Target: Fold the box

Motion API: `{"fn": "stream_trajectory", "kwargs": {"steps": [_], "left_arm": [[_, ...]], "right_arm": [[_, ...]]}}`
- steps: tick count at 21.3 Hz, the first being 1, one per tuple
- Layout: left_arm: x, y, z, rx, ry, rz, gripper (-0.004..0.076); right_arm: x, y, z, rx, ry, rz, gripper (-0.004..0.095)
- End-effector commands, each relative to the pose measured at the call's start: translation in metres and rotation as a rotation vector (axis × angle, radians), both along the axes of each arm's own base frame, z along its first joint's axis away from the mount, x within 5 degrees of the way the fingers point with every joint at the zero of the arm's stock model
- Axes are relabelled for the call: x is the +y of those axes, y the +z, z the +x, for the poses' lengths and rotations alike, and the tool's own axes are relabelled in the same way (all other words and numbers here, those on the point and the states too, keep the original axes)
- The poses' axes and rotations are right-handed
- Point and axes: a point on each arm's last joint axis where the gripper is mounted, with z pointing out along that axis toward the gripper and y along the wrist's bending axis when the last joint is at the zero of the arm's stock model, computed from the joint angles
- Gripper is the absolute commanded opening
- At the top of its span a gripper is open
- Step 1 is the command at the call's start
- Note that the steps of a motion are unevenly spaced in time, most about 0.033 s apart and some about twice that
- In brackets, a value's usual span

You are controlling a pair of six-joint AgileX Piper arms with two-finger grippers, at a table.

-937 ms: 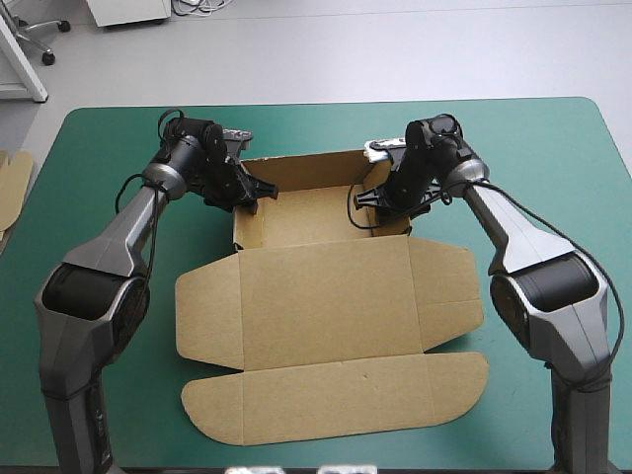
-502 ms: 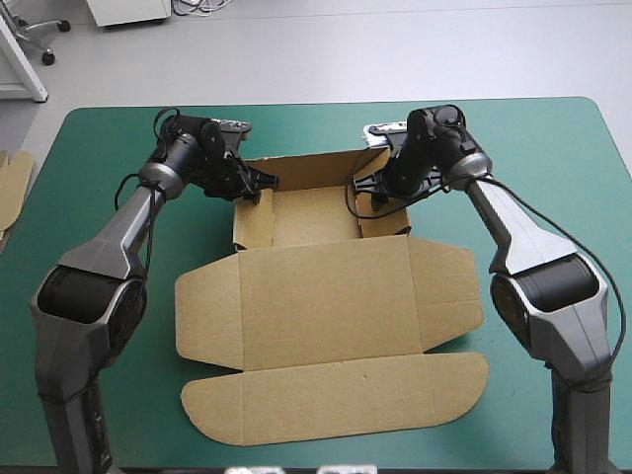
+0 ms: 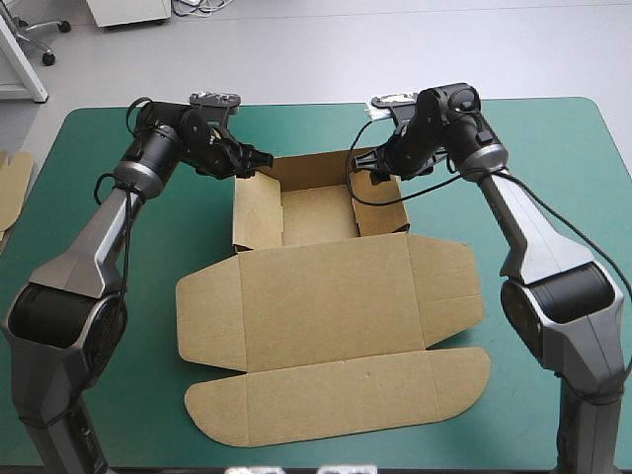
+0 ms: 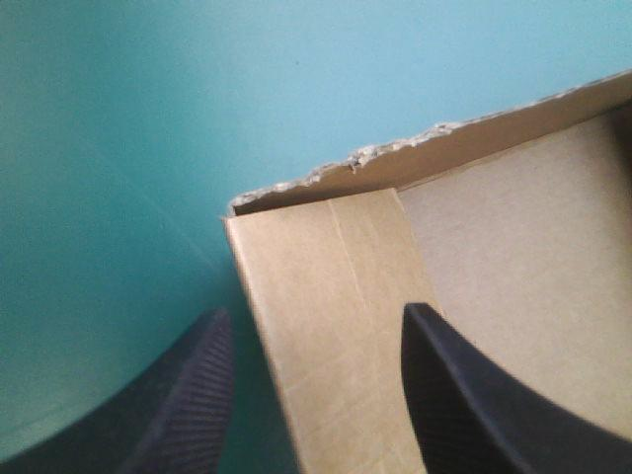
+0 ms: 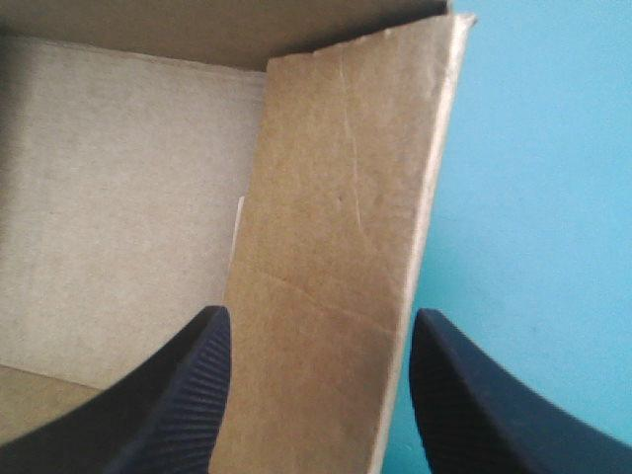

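The brown box (image 3: 321, 212) lies mid-table as an open tray with its walls raised. Its lid (image 3: 331, 306) and front flap lie flat toward the near edge. My left gripper (image 3: 259, 164) hovers open over the tray's far left corner. In the left wrist view the left wall (image 4: 326, 257) stands between the fingers of that gripper (image 4: 314, 314), untouched. My right gripper (image 3: 363, 164) is open over the far right corner. The right wall (image 5: 346, 178) stands between the fingers of the right gripper (image 5: 320, 314), which do not pinch it.
More brown board (image 3: 12, 188) shows at the table's left edge. Bare teal-green cover (image 3: 99, 296) lies on both sides of the box and beyond its far wall.
Both grippers have drawn up and back from inside the tray to above its far corners. The side walls now stand upright on their own.
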Motion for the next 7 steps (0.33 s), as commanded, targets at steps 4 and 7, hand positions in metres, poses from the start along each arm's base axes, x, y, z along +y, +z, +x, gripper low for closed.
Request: {"fn": "stream_trajectory", "kwargs": {"steps": [4,7], "left_arm": [[0.012,0.085,-0.047,-0.209,-0.067,-0.015,0.0179],[0.018,0.117,-0.072,-0.304,-0.098,-0.026,-0.0012]], "right_arm": [[-0.039,0.122,-0.069,-0.331,-0.025,-0.033,0.0393],[-0.053,0.143,-0.102,-0.373,-0.028,-0.040,-0.0023]]}}
